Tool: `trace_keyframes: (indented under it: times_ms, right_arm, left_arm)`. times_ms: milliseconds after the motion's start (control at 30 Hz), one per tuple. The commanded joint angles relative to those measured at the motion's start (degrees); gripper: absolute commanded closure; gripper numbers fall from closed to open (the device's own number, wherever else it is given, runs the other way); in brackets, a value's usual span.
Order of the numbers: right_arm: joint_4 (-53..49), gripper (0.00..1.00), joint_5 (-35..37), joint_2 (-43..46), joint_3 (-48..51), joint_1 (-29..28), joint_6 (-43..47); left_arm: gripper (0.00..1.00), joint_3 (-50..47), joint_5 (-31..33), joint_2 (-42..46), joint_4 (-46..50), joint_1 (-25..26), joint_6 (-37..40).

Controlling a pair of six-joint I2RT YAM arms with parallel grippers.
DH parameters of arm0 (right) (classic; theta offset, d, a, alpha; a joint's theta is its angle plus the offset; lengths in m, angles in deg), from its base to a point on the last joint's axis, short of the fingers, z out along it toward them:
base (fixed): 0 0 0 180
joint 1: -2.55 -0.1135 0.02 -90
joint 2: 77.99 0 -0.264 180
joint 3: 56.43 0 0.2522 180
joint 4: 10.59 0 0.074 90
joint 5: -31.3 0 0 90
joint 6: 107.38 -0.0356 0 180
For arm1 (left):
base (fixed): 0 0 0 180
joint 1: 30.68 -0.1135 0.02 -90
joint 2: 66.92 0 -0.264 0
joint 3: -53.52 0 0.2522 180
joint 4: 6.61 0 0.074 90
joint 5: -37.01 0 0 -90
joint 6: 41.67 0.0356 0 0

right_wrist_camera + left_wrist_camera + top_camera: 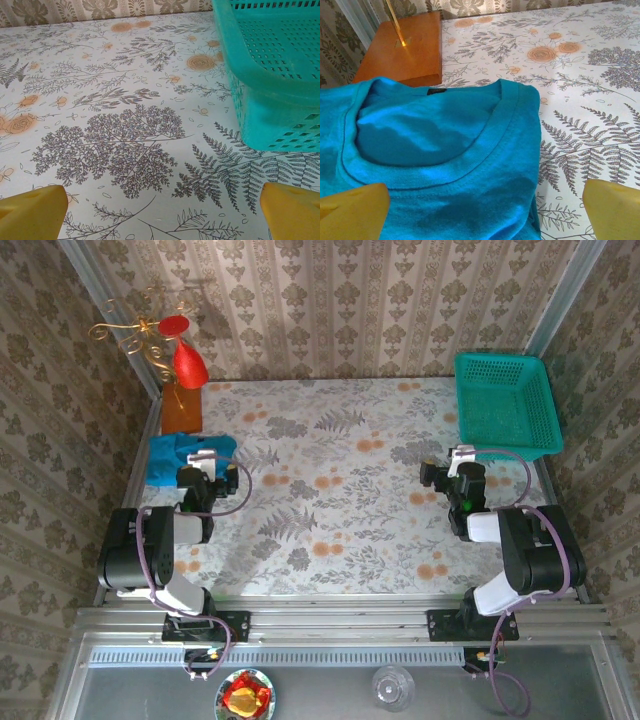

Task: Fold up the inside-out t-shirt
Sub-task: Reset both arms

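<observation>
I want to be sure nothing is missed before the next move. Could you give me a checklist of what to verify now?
1. left gripper open: ok, jaws wide apart.
2. t-shirt below left gripper: ok.
3. right gripper open, holding nothing: ok.
4. right gripper apart from basket: ok.
5. t-shirt apart from wooden base: cannot tell, the edges meet in the left wrist view.

One t-shirt [170, 457], one basket [500, 359], one stand [181, 408], one glass [393, 687] and one plate.
</observation>
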State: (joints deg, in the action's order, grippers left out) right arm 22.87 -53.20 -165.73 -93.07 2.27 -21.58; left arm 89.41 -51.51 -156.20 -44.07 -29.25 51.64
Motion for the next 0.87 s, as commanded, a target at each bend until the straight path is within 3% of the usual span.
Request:
trace_keyframes:
  times_ms: [0, 833]
  right_arm:
    - [2.0, 0.00, -0.5, 0.3, -0.3, -0.2, 1.4]
    - [1.7, 0.00, -0.1, 0.2, -0.4, -0.6, 1.7]
  left_arm:
    - [0.00, -0.1, -1.9, 0.1, -2.4, 0.1, 1.8]
    - [0.00, 0.5, -1.2, 0.0, -1.3, -0.6, 0.7]
